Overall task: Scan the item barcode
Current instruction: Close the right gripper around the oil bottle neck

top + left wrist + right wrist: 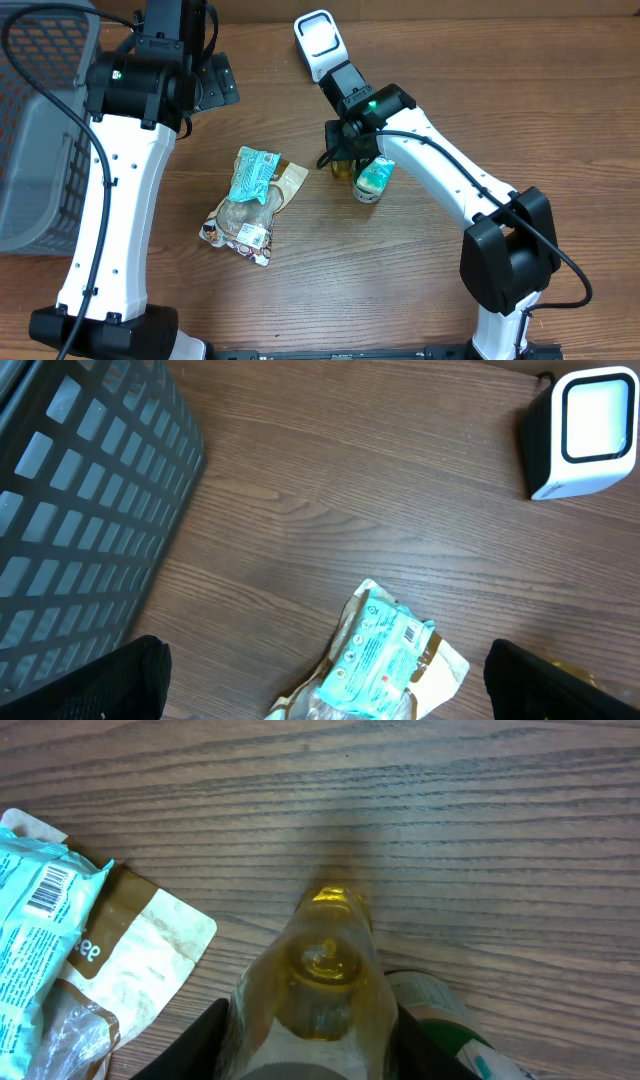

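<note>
Wooden table [330, 300] is spreading beneath me; my right gripper [308, 1032] is clasping a bottle [325, 970], my left gripper [325, 685] is gaping wide.

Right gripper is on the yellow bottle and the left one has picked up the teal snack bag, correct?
Not quite. The left gripper is open and empty; the teal snack bag lies on the table beneath it, as the left wrist view shows. The right gripper is on the yellow bottle.
</note>
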Tool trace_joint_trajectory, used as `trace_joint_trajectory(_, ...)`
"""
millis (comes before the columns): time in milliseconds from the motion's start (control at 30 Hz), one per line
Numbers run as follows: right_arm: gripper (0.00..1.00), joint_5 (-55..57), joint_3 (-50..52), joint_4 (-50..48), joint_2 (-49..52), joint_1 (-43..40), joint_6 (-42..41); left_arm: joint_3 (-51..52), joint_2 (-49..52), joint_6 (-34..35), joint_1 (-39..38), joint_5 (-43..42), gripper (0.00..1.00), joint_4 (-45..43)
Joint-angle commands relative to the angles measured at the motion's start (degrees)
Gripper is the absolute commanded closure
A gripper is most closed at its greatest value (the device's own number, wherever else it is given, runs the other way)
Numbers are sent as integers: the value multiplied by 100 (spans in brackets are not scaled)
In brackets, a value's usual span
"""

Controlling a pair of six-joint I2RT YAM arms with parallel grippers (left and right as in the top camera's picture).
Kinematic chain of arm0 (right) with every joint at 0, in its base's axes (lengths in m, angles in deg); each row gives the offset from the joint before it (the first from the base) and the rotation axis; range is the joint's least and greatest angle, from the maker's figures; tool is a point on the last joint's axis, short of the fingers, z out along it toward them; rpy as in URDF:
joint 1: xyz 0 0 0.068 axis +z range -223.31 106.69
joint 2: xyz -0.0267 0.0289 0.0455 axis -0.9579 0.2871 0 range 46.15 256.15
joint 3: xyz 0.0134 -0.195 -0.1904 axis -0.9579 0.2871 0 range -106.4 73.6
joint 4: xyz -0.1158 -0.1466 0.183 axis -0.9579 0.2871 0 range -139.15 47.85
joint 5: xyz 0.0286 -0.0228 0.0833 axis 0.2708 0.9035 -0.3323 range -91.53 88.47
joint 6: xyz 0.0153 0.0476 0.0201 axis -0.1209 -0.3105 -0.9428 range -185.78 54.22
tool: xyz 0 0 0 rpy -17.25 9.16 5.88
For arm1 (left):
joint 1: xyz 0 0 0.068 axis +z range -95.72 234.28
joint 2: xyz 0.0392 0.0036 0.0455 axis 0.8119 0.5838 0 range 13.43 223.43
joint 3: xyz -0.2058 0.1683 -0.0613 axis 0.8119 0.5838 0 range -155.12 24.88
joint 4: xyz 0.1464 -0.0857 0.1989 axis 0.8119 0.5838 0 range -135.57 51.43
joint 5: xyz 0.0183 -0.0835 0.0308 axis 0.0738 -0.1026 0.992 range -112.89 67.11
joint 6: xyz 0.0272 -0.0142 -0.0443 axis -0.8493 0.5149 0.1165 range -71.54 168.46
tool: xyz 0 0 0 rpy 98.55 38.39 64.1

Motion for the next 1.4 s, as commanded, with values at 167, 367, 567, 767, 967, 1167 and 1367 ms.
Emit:
trace_joint_trajectory(167, 61, 76, -133, 37, -133, -22, 0, -116, -127, -87, -7, 81, 1, -4)
trace_joint_trajectory(367, 63, 79, -133, 42, -133, -22, 0, -116, -127, -87, -7, 81, 0, -4)
trace_joint_trajectory(567, 63, 76, -133, 59, -133, -22, 0, -116, -127, -85, -7, 81, 0, -4)
trace_joint_trajectory(767, 63, 76, -133, 61, -133, -22, 0, -116, -127, -85, -7, 81, 1, -4)
trace_joint_trajectory(967, 63, 76, -133, 61, -133, -22, 0, -116, -127, -85, -7, 81, 0, -4)
trace_joint_trajectory(1167, 64, 76, -133, 61, -133, -22, -2, -116, -127, -85, -7, 81, 0, -4)
trace_joint_trajectory(1367, 72, 76, -133, 59, -133, -22, -2, -116, -127, -87, -7, 81, 0, -4)
